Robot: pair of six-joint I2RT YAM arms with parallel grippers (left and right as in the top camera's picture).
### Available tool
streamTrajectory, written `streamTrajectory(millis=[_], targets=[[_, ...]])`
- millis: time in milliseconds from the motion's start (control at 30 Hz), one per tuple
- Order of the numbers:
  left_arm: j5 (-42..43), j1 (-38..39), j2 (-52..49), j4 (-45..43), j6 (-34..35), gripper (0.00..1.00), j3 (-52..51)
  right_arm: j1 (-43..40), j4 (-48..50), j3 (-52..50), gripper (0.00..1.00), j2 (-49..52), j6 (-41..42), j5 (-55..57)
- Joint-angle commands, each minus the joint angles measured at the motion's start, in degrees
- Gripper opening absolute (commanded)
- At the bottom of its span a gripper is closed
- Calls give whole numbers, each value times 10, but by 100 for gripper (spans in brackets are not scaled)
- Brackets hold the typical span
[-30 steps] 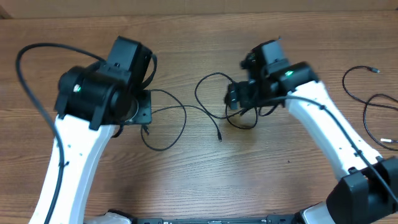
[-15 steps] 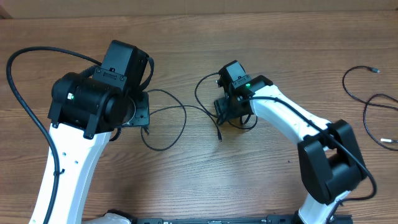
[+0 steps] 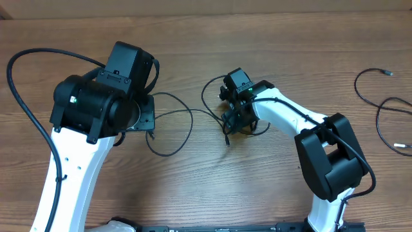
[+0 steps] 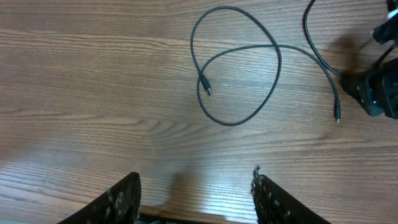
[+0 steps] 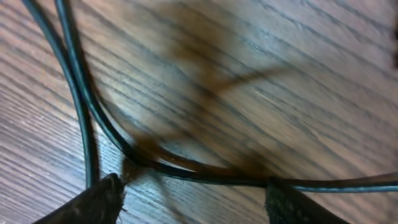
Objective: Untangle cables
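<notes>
Moved: since a second ago our right gripper [image 3: 233,121] is swinging in and sinking onto the knot of cables [image 3: 203,96], while our left arm is barely shifting.
Right jaws: we are holding them apart, tips down on the tabletop [image 5: 280,74], straddling the cable but pinching nothing.
Between the right tips: one strand [image 5: 205,176] is lying flat and running from tip to tip, so its long axis is following the closing line rather than crossing it. We are judging that a wrist turn should come before the squeeze.
Beside the right tips: a second strand [image 5: 87,143] is running away past the left-hand tip.
Left jaws: our left gripper [image 4: 194,177] is hovering open and empty.
Ahead of the left jaws: a loose loop [image 4: 233,124] is lying well apart from them.
Nearer arm: the right one is sitting directly over the knot.
</notes>
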State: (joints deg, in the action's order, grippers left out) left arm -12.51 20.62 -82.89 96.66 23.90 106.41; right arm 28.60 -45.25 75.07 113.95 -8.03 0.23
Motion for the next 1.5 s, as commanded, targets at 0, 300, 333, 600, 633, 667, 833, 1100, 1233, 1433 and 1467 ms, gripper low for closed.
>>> streamTrajectory(millis=[0, 300, 333, 600, 633, 667, 833, 1100, 1233, 1433, 1467], targets=[[-10, -1, 3, 0, 10, 58, -3, 1, 12, -5, 73, 13, -56, 2], [-9, -1, 3, 0, 10, 58, -3, 1, 15, -5, 72, 13, -86, -3], [-10, -1, 3, 0, 10, 58, -3, 1, 14, -5, 72, 13, -86, -3], [-9, -1, 3, 0, 10, 59, -3, 1, 14, 7, 77, 12, -89, 23], [-9, -1, 3, 0, 10, 59, -3, 1, 13, 11, 77, 12, -92, 25], [-9, -1, 3, 0, 10, 59, -3, 1, 12, 15, 78, 12, -97, 26], [-9, -1, 3, -1, 10, 59, -3, 1, 13, 25, 84, 11, -104, 25], [5, -1, 3, 0, 10, 59, -3, 1, 28, 21, 91, 12, -132, -23], [5, -1, 3, 0, 10, 59, -3, 0, 29, 4, 91, 13, -130, -51], [5, -1, 3, 0, 10, 59, -3, 0, 37, -31, 90, 13, -130, -51], [5, -1, 3, 1, 10, 59, -3, 0, 36, -36, 87, 13, -130, -51]])
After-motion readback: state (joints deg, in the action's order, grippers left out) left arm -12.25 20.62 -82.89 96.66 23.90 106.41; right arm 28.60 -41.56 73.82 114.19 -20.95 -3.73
